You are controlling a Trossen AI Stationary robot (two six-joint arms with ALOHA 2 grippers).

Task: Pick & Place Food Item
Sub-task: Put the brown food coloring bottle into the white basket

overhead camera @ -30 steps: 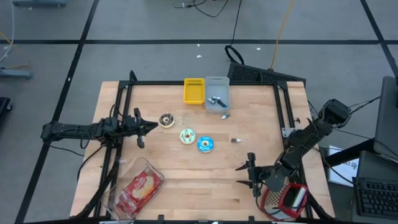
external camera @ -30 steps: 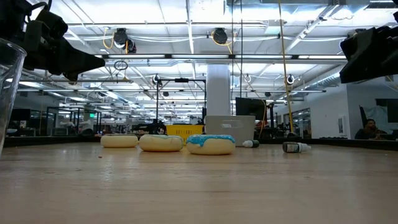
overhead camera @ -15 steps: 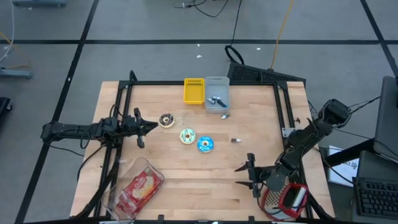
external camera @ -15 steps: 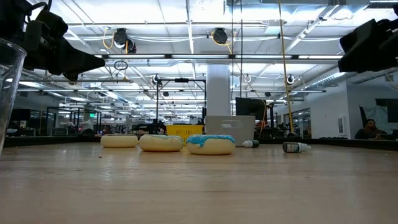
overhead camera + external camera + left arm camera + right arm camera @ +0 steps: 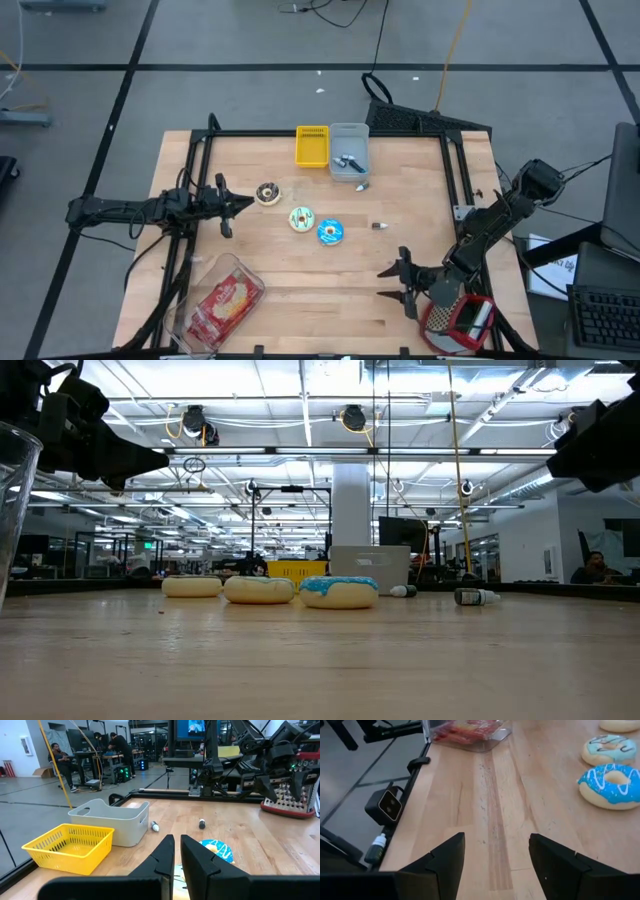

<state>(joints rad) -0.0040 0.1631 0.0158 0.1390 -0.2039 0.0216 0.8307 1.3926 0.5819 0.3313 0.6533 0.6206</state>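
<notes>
Three donuts lie flat on the wooden table (image 5: 420,200): a brown one (image 5: 267,193), a green-and-white one (image 5: 301,218) and a blue-iced one (image 5: 331,232). In the low view they stand in a row, with the blue one (image 5: 339,591) at the right. My left gripper (image 5: 232,205) hovers shut at the table's left, level and pointing toward the donuts; the blue donut (image 5: 215,850) lies beyond its fingers. My right gripper (image 5: 390,283) hangs open above bare wood near the front right, pointing toward the table's left edge, with the blue donut (image 5: 610,785) off to one side.
A yellow basket (image 5: 312,146) and a grey bin (image 5: 349,150) stand at the far edge. A clear container with red food (image 5: 222,300) lies at the front left. A red-and-white grater (image 5: 460,318) sits by the right arm. Small bottles (image 5: 379,226) lie right of the donuts.
My right gripper has rolled about its own pointing line while staying in place above the wood, still open. The donuts have not moved.
</notes>
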